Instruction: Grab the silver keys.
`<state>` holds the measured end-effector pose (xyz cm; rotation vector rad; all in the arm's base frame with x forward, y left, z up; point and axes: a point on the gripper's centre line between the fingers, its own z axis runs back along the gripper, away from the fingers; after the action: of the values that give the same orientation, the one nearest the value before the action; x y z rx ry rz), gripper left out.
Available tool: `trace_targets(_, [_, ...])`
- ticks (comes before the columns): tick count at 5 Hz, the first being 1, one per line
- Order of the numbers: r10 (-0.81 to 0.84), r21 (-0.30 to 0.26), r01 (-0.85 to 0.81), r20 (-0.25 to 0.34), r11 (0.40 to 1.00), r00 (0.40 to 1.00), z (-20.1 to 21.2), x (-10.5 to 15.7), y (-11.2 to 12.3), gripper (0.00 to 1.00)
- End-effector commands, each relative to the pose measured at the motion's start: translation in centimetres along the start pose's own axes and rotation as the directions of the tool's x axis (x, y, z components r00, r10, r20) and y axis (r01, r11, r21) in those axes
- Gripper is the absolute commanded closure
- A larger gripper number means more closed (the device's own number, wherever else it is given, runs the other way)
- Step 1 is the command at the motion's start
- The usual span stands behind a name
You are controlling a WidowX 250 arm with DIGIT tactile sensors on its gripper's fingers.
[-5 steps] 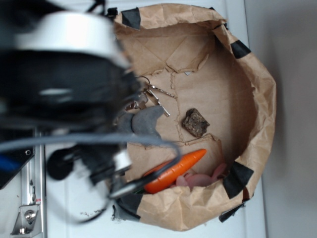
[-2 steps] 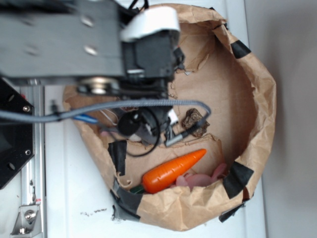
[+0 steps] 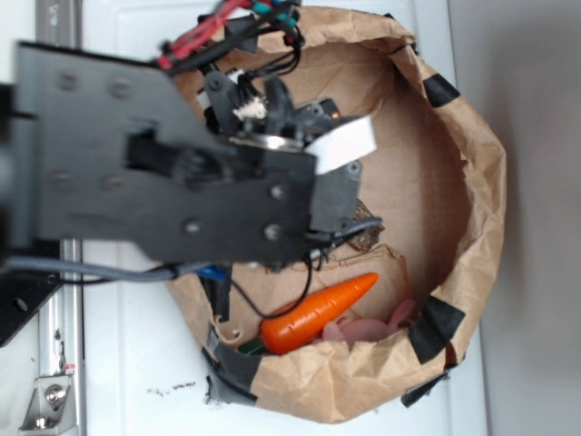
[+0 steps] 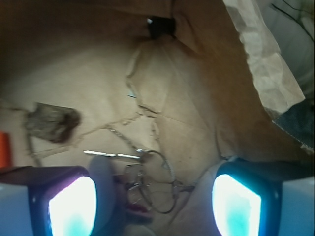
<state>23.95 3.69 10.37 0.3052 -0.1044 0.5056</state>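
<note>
In the wrist view the silver keys (image 4: 153, 181) lie on the brown paper floor: thin wire rings with one bright key blade (image 4: 110, 155) pointing left. My gripper (image 4: 155, 205) is open just above them, and the rings sit in the gap between its two lit fingers (image 4: 71, 206). A grey plush (image 4: 106, 179) presses against the left finger, next to the rings. In the exterior view my black arm (image 3: 182, 182) covers the keys and the gripper's fingers.
A crumpled paper bag (image 3: 481, 182) with black tape patches forms a walled bowl around everything. Inside it lie an orange carrot (image 3: 318, 313), a brown lump (image 4: 51, 120) and a pink toy (image 3: 372, 329). The bag wall (image 4: 261, 64) rises close on the right.
My arm has swung right and up over the bag's left half, so it now hides the keys and grey plush that showed a second ago. The carrot and pink toy stay put.
</note>
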Motion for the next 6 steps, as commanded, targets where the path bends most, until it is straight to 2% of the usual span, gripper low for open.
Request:
trace_targets(1, [0.010,-0.017,-0.009,0.036,1.000,0.999,1.2,0.7,0.4,0.00])
trace_targets(4, [0.010,-0.017,-0.009,0.036,1.000,0.999,1.2,0.7,0.4,0.00])
trace_targets(5, [-0.067,-0.052,0.069,0.035,0.996,0.997,0.0,-0.7,1.7,0.00])
trace_targets(6, [-0.123,-0.109,0.120,-0.023,0.987,0.992,-0.5,-1.3,2.7,0.00])
